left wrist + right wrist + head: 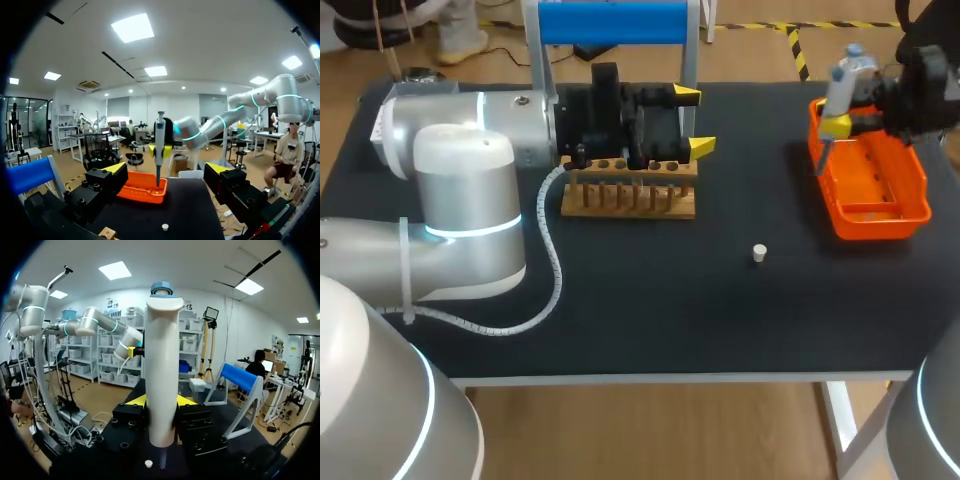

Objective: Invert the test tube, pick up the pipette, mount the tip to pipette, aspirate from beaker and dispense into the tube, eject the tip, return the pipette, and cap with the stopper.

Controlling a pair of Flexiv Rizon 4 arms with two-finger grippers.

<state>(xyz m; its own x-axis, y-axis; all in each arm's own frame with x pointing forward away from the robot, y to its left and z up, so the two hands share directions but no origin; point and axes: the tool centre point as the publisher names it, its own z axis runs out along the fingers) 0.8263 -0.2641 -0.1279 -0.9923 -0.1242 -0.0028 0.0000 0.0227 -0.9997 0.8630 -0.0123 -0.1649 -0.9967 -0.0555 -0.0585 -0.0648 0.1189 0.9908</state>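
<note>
Right gripper (850, 115) is holding the pipette (842, 85) upright over the tray (910, 215); left gripper (695, 121) is hanging wide open above the rack (630, 200); stopper (759, 253) is lying loose on the table (620, 300), so capping, I judge, is not done yet

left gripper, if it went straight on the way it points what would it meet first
Most likely the orange tray, or the pipette that the right gripper holds upright over it; bare table lies between. The small white stopper sits lower, probably under that line. Depth is unclear.
</note>
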